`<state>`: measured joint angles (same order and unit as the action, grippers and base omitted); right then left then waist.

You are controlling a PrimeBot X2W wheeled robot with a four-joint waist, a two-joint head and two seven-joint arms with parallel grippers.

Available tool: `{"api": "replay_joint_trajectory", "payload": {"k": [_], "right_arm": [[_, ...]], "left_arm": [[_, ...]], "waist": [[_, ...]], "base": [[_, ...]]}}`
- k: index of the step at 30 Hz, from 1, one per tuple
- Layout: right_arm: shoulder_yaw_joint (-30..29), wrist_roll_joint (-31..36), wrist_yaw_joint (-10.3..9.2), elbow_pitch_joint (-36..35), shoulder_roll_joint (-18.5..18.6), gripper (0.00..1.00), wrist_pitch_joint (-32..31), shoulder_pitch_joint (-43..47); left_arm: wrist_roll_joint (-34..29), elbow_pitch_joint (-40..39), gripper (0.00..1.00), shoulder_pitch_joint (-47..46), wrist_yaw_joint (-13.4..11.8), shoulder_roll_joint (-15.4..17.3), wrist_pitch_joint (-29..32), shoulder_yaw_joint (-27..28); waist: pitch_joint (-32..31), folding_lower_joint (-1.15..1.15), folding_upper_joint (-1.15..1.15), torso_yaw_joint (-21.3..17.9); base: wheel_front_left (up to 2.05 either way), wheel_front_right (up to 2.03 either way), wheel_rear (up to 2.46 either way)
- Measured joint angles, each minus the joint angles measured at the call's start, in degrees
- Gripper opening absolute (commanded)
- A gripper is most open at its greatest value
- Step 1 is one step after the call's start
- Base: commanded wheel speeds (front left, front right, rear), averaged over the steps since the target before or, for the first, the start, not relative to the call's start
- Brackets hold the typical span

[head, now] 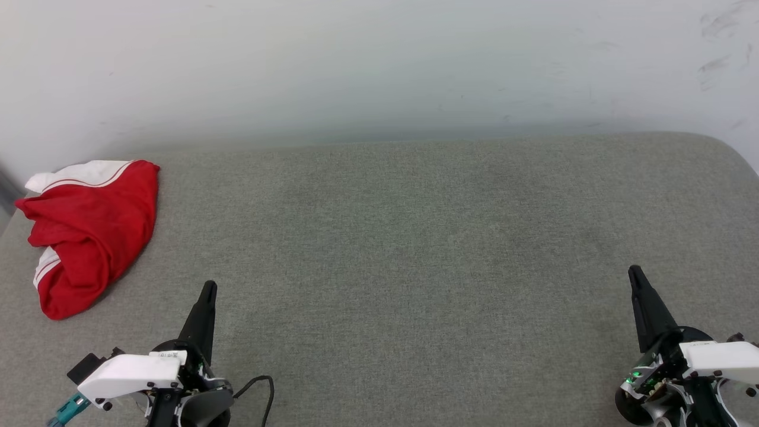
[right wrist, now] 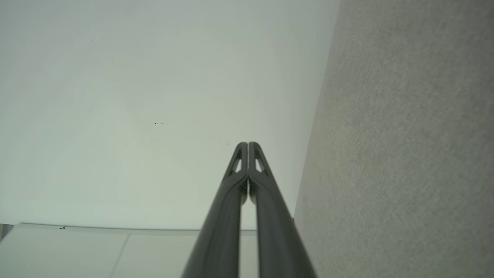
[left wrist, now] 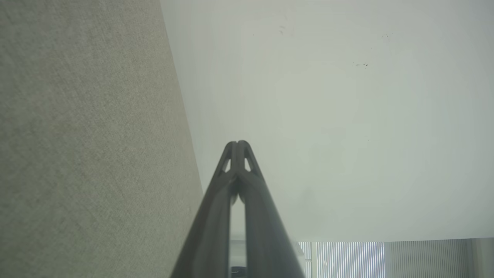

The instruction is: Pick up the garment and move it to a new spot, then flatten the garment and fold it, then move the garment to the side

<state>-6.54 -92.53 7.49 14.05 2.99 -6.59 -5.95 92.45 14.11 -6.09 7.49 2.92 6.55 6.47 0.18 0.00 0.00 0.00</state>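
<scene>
A: Near edge first. Hands?
B: Left hand [head: 209, 286] at lower left, both fingers pressed together, holding nothing. A black cable [head: 264, 391] loops just beside its wrist.
A: The other one?
B: Right hand [head: 634, 271] at lower right, fingers together too, empty. Both point away from the robot over the grey fabric counter [head: 385, 267]. Wrist views confirm it: tips meet on each.
A: Garment?
B: The garment [head: 95, 231] is farther back at the counter's left edge, crumpled in a heap. It's red, with white and striped trim showing at its top and left side. Well apart from the left hand, and way across from the right.
A: Print visible?
B: Can't tell, it's bunched up.
A: Behind it?
B: A pale wall [head: 379, 65] runs along the counter's far side, with scuff marks at upper right.
</scene>
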Motion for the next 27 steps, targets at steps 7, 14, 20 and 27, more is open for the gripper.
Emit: {"api": "replay_joint_trajectory", "payload": {"k": [7, 14, 20, 27], "right_arm": [[0.0, 0.0, 0.00, 0.0, 0.0, 0.00, 0.0, 0.0], [0.0, 0.0, 0.00, 0.0, 0.0, 0.00, 0.0, 0.0], [0.0, 0.0, 0.00, 0.0, 0.0, 0.00, 0.0, 0.0], [0.0, 0.0, 0.00, 0.0, 0.0, 0.00, 0.0, 0.0]], "left_arm": [[0.0, 0.0, 0.00, 0.0, 0.0, 0.0, 0.0, 0.0], [0.0, 0.0, 0.00, 0.0, 0.0, 0.0, 0.0, 0.0], [0.0, 0.0, 0.00, 0.0, 0.0, 0.0, 0.0, 0.0], [0.0, 0.0, 0.00, 0.0, 0.0, 0.0, 0.0, 0.0]], "waist": [[0.0, 0.00, 0.00, 0.0], [0.0, 0.00, 0.00, 0.0], [0.0, 0.00, 0.00, 0.0], [0.0, 0.00, 0.00, 0.0]], "base": [[0.00, 0.00, 0.00], [0.00, 0.00, 0.00], [0.00, 0.00, 0.00], [0.00, 0.00, 0.00]]}}
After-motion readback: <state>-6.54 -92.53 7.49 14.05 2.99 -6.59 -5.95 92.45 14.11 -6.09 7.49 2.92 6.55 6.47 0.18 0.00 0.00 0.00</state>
